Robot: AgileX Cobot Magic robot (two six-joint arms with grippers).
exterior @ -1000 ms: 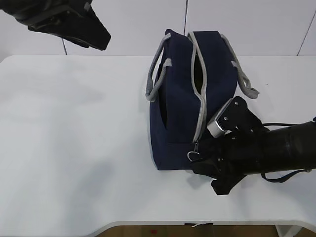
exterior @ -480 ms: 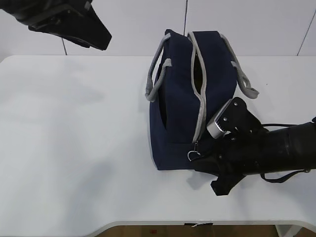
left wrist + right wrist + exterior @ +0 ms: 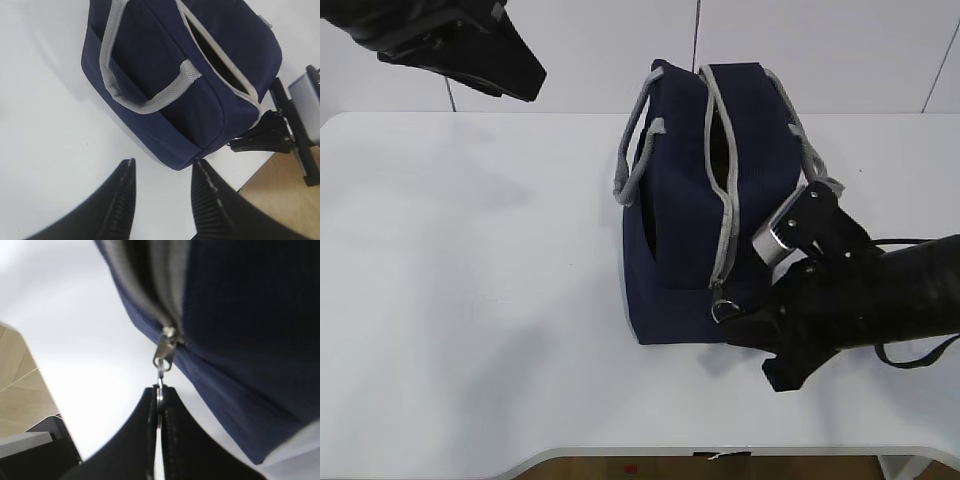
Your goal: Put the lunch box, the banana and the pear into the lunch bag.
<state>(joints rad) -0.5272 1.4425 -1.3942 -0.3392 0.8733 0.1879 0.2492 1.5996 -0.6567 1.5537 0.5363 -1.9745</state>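
Right of centre on the white desk stands the lunch bag, its grey zipper parted along the top and its handles drooping to either side. At the bag's near right corner, the right tool has its jaws pinched together on the ring pull of the zipper. The left tool hangs raised over the far left of the desk, jaws partly apart and holding nothing.

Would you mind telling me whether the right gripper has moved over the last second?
Yes. The right gripper, shut on the ring pull, has shifted slightly rightwards and upwards.
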